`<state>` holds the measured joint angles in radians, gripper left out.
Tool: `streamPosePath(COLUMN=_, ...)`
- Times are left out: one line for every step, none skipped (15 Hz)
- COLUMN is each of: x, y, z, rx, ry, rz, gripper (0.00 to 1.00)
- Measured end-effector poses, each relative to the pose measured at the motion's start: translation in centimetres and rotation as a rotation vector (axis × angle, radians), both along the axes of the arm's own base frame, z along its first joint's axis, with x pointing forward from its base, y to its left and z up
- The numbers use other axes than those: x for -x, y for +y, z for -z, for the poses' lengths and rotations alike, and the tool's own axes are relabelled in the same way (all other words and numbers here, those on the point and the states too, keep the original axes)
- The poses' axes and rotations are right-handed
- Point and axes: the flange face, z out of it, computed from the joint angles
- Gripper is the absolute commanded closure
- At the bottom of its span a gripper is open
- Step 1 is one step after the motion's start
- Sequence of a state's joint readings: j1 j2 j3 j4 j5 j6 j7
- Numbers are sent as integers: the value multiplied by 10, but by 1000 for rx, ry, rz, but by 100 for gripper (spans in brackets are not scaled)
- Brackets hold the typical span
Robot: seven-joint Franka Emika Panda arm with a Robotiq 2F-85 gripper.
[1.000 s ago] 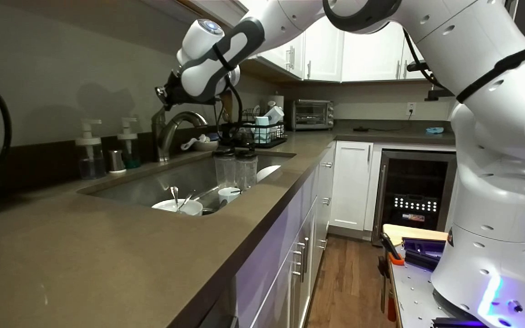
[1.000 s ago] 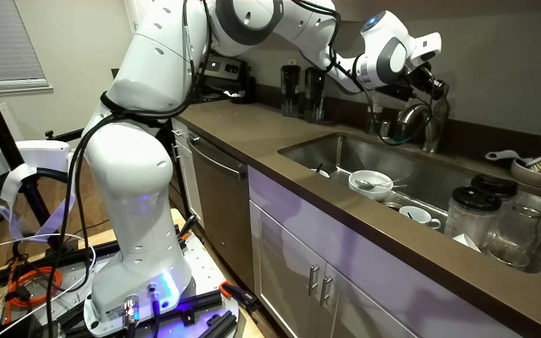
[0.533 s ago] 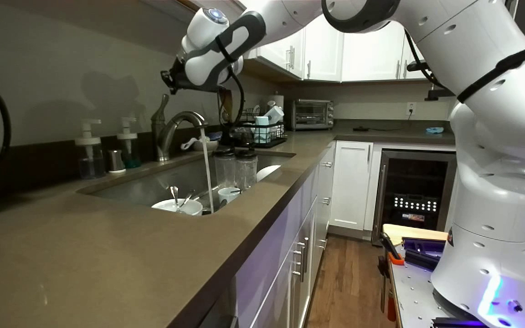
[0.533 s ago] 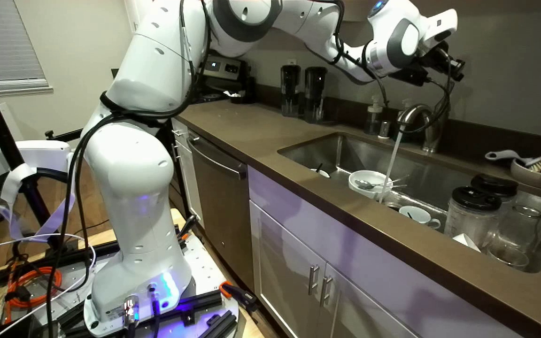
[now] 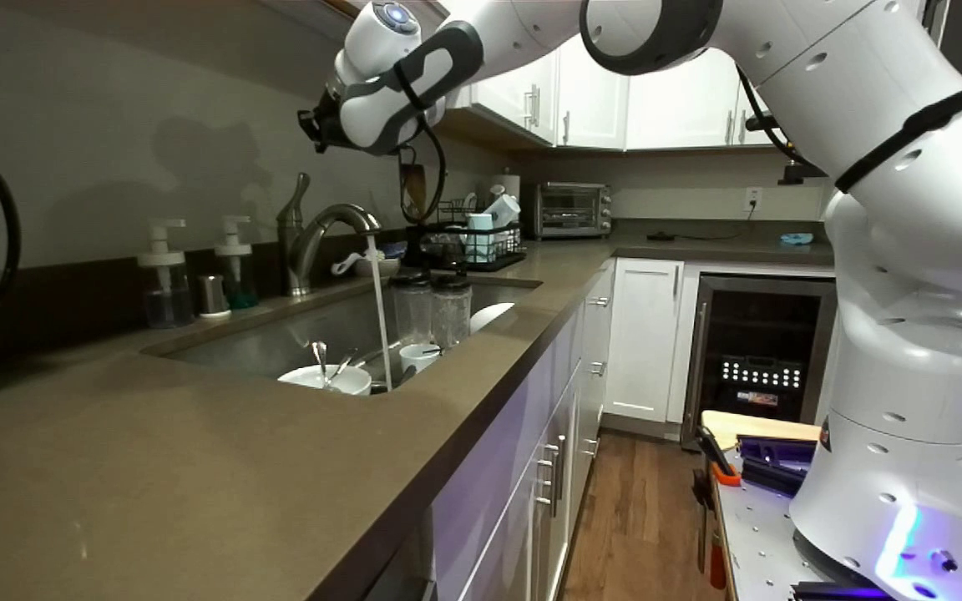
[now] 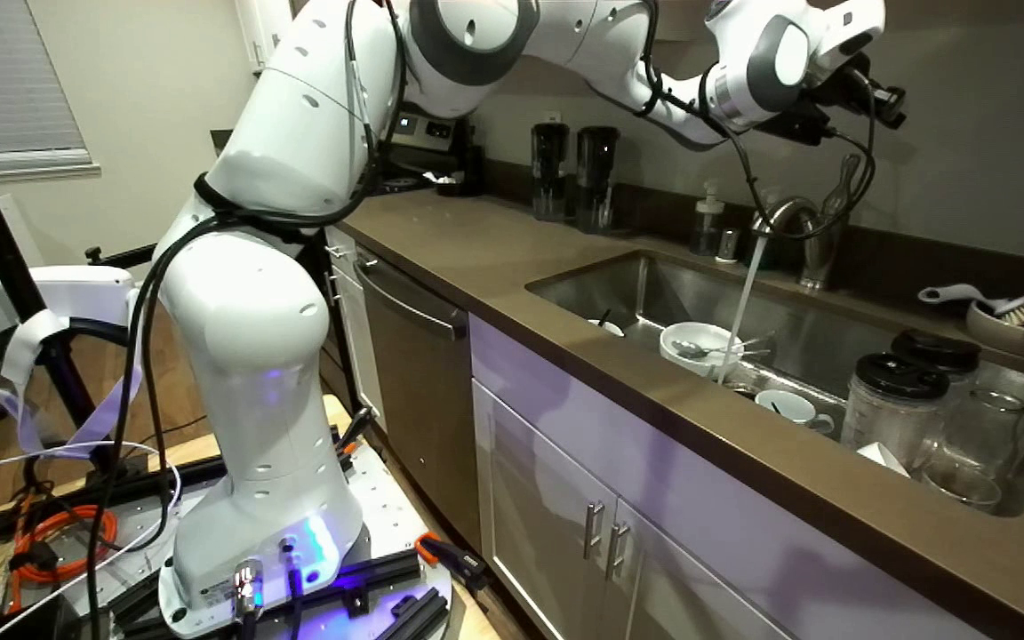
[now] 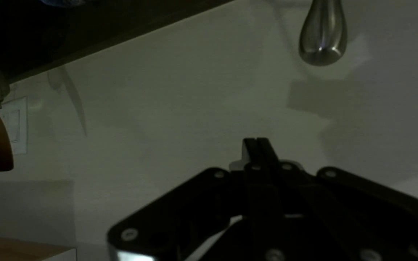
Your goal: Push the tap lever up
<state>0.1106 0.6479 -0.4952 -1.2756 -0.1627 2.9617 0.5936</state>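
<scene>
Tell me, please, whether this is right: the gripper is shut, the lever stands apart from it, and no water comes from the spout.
Not quite: water runs from the spout, as both exterior views show. The gripper is shut, and the lever stands apart from it, as you say.

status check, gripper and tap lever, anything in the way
Gripper shut, nothing held. Tap lever pointing up, not in contact; water running. Nothing visible between gripper and lever.
</scene>
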Motion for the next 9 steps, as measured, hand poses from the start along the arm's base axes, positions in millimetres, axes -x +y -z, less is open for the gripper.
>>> streamPosePath(x=-1, y=0, z=1, rx=-3, ry=-2, rz=3, gripper=97)
streamPosePath(x=-1, y=-1, z=2, rx=-6, ry=-3, rz=6, gripper=97)
streamPosePath(x=-1, y=-1, z=2, rx=-10, ry=-4, rz=9, gripper=97)
streamPosePath(x=-1, y=-1, z=2, rx=-14, ry=-7, rz=11, gripper=97)
streamPosePath(x=-1, y=-2, z=2, rx=-16, ry=-8, rz=14, gripper=97)
streamPosePath(x=0, y=-3, z=1, rx=-17, ry=-11, rz=16, gripper=97)
streamPosePath(x=1, y=-4, z=0, rx=-19, ry=-16, rz=19, gripper=97)
streamPosePath(x=2, y=-6, z=-2, rx=-21, ry=-22, rz=24, gripper=97)
streamPosePath(x=3, y=-8, z=-3, rx=-23, ry=-29, rz=28, gripper=97)
